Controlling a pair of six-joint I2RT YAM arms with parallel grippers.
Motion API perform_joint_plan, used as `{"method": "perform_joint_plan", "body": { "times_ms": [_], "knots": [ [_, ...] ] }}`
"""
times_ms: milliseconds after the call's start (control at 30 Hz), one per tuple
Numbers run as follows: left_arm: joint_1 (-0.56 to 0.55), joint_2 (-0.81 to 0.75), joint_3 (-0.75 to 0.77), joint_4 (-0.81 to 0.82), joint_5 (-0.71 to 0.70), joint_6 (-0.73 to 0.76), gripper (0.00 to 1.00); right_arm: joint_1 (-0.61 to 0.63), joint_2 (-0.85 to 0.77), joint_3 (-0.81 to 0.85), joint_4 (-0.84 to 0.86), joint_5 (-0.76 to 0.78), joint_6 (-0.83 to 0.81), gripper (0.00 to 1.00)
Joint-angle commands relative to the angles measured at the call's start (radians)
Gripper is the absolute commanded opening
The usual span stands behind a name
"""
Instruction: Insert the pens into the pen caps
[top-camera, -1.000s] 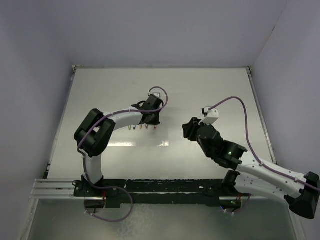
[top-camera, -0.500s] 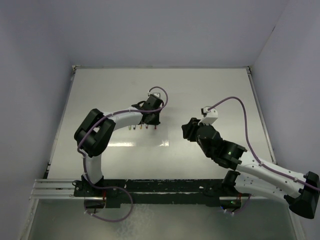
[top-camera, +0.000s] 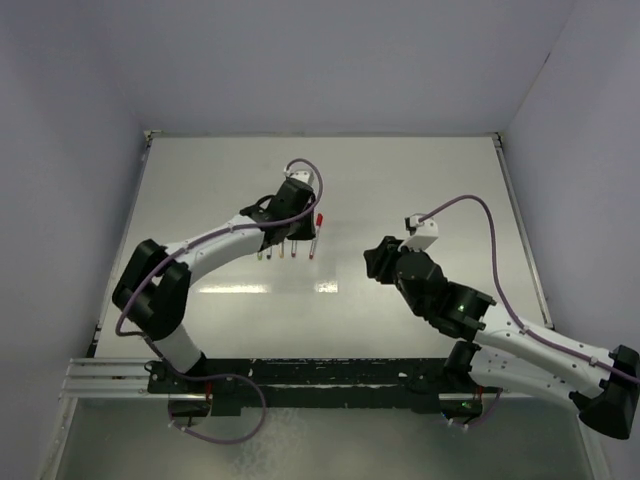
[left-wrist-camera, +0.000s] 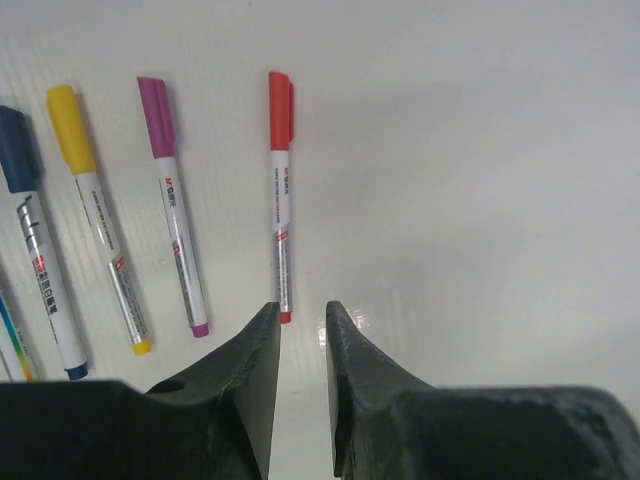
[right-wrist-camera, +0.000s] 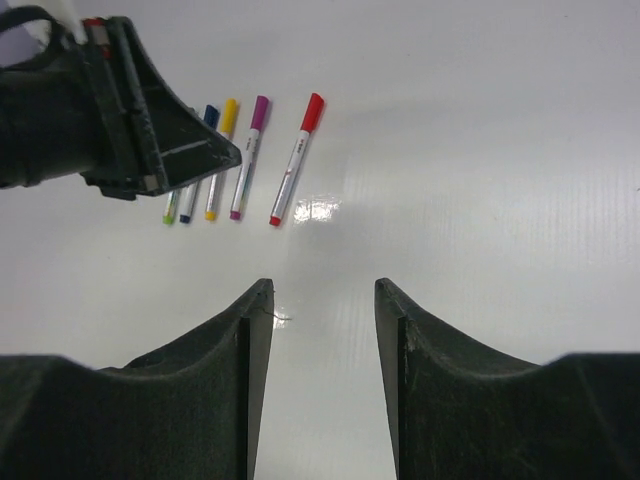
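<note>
The red pen (left-wrist-camera: 281, 200) lies flat on the white table (left-wrist-camera: 480, 200) with its red cap (left-wrist-camera: 280, 105) on. Beside the red pen, in a neat row, lie the purple pen (left-wrist-camera: 175, 220), the yellow pen (left-wrist-camera: 100, 230) and the blue pen (left-wrist-camera: 40, 270). A green pen (right-wrist-camera: 168, 214) is at the far end of the row from the red pen. Each one I can see well has its cap on.

The left hand (left-wrist-camera: 300, 310) hangs right over the bottom tip of the red pen. Its two fingers are a little bit apart and hold nothing. The right hand (right-wrist-camera: 318, 290) is well away from the red pen, partly open, and it is empty too.

What could go wrong? One finger of the left hand is well above the tip of the red pen. If that hand comes down badly, it may bump the red pen. Then the pen could roll into the purple pen and mess up the row. Also, I cannot tell if the red cap is pushed on all the way. If it is loose, a bump could knock it off.
</note>
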Motion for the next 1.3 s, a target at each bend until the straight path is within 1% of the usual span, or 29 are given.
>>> {"method": "perform_joint_plan", "body": {
  "times_ms": [0, 100, 233, 333, 367, 433, 567, 600, 633, 700, 767, 800, 833, 1067, 1267],
  "knots": [
    [-0.001, -0.168, -0.041, 0.060, 0.015, 0.035, 0.28, 0.001, -0.049, -0.012, 0.010, 0.059, 0.032, 0.48],
    [-0.002, -0.258, -0.103, 0.067, 0.013, 0.057, 0.27, 0.001, -0.087, -0.010, -0.031, 0.107, 0.043, 0.48],
    [-0.001, -0.410, -0.212, 0.080, -0.002, 0.074, 0.27, -0.001, -0.155, 0.003, -0.180, 0.214, 0.100, 0.50],
    [-0.001, -0.528, -0.287, 0.079, -0.013, 0.092, 0.28, -0.001, -0.219, -0.001, -0.266, 0.286, 0.138, 0.55],
    [0.000, -0.562, -0.302, 0.063, -0.022, 0.097, 0.29, 0.000, -0.239, 0.000, -0.302, 0.314, 0.165, 0.57],
    [-0.001, -0.631, -0.321, 0.017, -0.056, 0.094, 0.29, 0.000, -0.272, 0.010, -0.421, 0.376, 0.253, 0.67],
    [-0.002, -0.769, -0.362, -0.072, -0.131, 0.078, 0.32, 0.000, -0.331, 0.039, -0.678, 0.476, 0.473, 0.73],
    [0.000, -0.803, -0.371, -0.090, -0.153, 0.071, 0.33, -0.001, -0.348, 0.042, -0.724, 0.487, 0.512, 0.74],
    [-0.001, -0.833, -0.379, -0.111, -0.177, 0.061, 0.34, 0.000, -0.363, 0.043, -0.757, 0.497, 0.538, 0.77],
    [-0.002, -0.887, -0.388, -0.156, -0.222, 0.038, 0.35, 0.000, -0.390, 0.042, -0.793, 0.502, 0.557, 0.83],
    [-0.001, -0.926, -0.393, -0.204, -0.262, 0.008, 0.36, 0.000, -0.409, 0.039, -0.805, 0.498, 0.559, 0.87],
    [-0.001, -0.943, -0.395, -0.229, -0.286, -0.008, 0.37, 0.000, -0.413, 0.036, -0.809, 0.495, 0.559, 0.96],
    [-0.002, -0.983, -0.402, -0.286, -0.337, -0.040, 0.38, 0.000, -0.409, 0.037, -0.811, 0.495, 0.559, 1.00],
    [0.000, -1.093, -0.416, -0.391, -0.431, -0.117, 0.40, 0.000, -0.341, 0.067, -0.837, 0.517, 0.562, 1.00],
    [-0.002, -1.174, -0.434, -0.389, -0.454, -0.142, 0.42, 0.000, -0.300, 0.089, -0.858, 0.538, 0.560, 1.00]
  ]
}}
